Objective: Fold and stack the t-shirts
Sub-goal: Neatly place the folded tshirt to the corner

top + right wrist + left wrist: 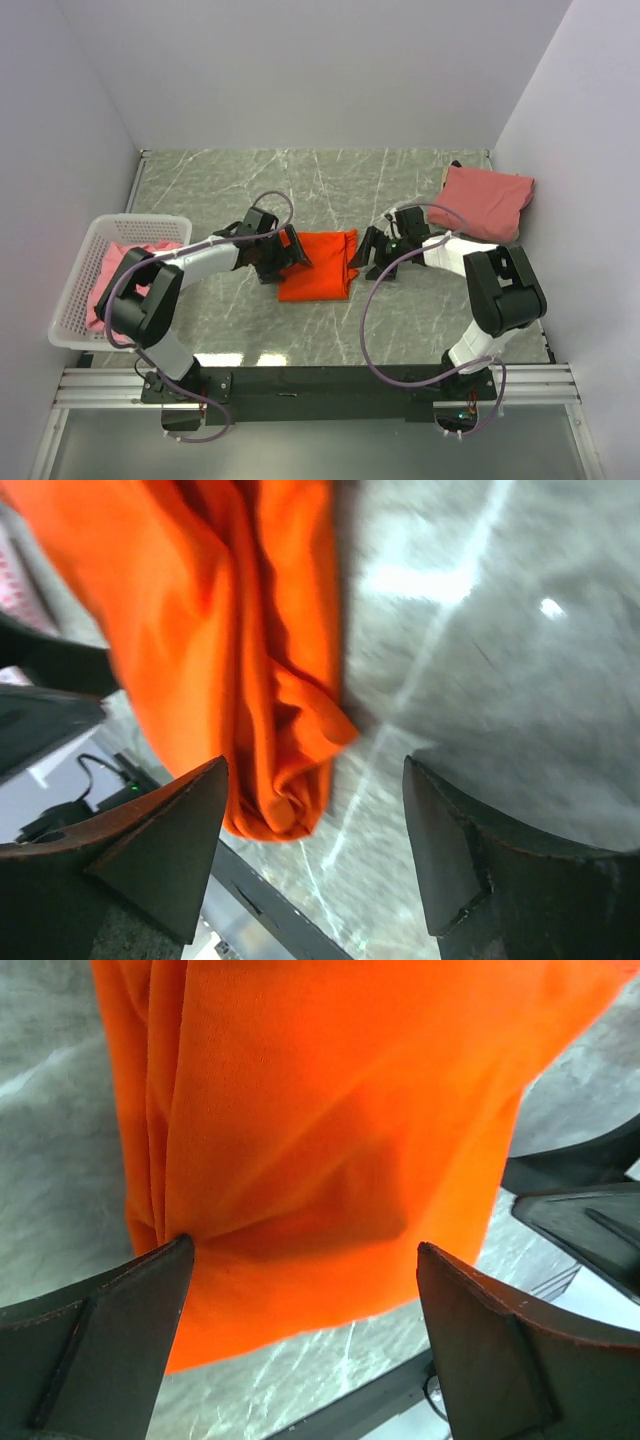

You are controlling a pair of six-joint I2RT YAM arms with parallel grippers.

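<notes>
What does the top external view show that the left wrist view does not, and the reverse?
Only top external: the white basket with a pink t-shirt inside, and the folded salmon-pink t-shirt at far right. Only left wrist: stacked fold edges of the orange t-shirt, close up. Both: that t-shirt, the open left gripper at its edge, the marble table.

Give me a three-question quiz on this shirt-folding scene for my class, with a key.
1. True or false: the orange shirt lies folded on the table.
2. Where is the light pink shirt? A) in the basket B) on the orange shirt C) on the bare table
3. Fill in: the left gripper and right gripper both have jaws ____.
Key: 1 true; 2 A; 3 open.
</notes>
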